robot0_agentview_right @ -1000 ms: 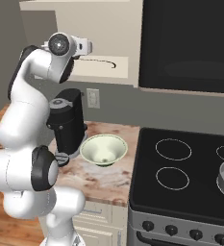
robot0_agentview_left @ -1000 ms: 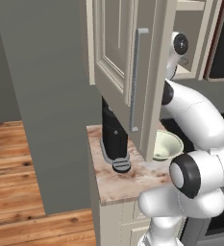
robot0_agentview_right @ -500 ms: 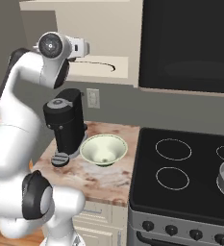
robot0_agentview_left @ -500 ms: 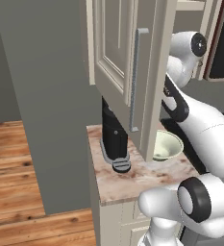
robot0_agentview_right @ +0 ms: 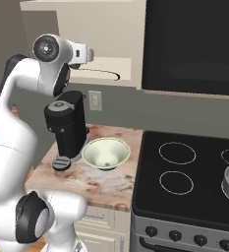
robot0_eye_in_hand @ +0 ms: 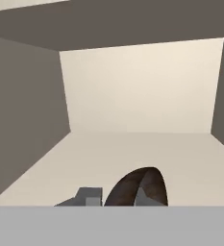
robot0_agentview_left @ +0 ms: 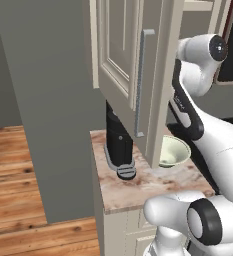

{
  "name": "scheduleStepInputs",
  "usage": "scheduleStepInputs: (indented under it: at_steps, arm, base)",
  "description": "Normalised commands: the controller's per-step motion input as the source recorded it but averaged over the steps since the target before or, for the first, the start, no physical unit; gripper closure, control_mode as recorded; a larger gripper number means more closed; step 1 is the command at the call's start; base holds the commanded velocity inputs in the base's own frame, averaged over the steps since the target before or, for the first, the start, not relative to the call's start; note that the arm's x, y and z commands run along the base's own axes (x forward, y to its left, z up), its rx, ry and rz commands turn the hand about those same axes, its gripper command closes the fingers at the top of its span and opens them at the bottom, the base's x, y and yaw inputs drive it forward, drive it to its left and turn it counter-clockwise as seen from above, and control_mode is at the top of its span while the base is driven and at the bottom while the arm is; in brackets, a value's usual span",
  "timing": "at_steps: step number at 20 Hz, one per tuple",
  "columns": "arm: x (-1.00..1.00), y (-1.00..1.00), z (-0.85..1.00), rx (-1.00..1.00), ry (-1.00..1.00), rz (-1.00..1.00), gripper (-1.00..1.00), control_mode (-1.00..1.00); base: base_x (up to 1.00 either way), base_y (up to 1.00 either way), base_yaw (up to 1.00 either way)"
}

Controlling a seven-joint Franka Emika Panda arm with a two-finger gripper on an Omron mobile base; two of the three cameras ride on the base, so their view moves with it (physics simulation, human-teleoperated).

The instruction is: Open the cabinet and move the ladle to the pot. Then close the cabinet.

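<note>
The large cream-white wall cabinet (robot0_agentview_left: pixel 138 75) is seen with its raised-panel door swung open above the speckled stone counter (robot0_agentview_left: pixel 138 185). The white arm's two-finger gripper (robot0_agentview_right: pixel 89 53) is reached up to the cabinet's open front. The dark curved ladle (robot0_eye_in_hand: pixel 140 188) is seen on the pale shelf floor, directly at the fingertips; the fingers are closed, seemingly pinched on it. A pale green bowl (robot0_agentview_right: pixel 106 153) sits beside the black coffee machine (robot0_agentview_right: pixel 67 128)
</note>
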Motion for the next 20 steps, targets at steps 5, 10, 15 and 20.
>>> scheduleStepInputs:
  at_steps: [5, 10, 15, 20]
  arm:
    - [-0.23, -0.36, 0.0, 0.0, 0.16, -0.12, 1.0, -1.0]
    - [-0.23, -0.38, -0.01, 0.0, 0.1, -0.13, 1.0, -1.0]
    - [-0.25, -0.4, -0.06, 0.0, 0.05, -0.11, 1.0, -1.0]
    - [-0.29, -0.43, -0.09, 0.0, 0.05, -0.12, 1.0, -1.0]
  base:
    - [0.0, 0.0, 0.0]
    - [0.0, 0.0, 0.0]
    - [0.0, 0.0, 0.0]
    - [0.0, 0.0, 0.0]
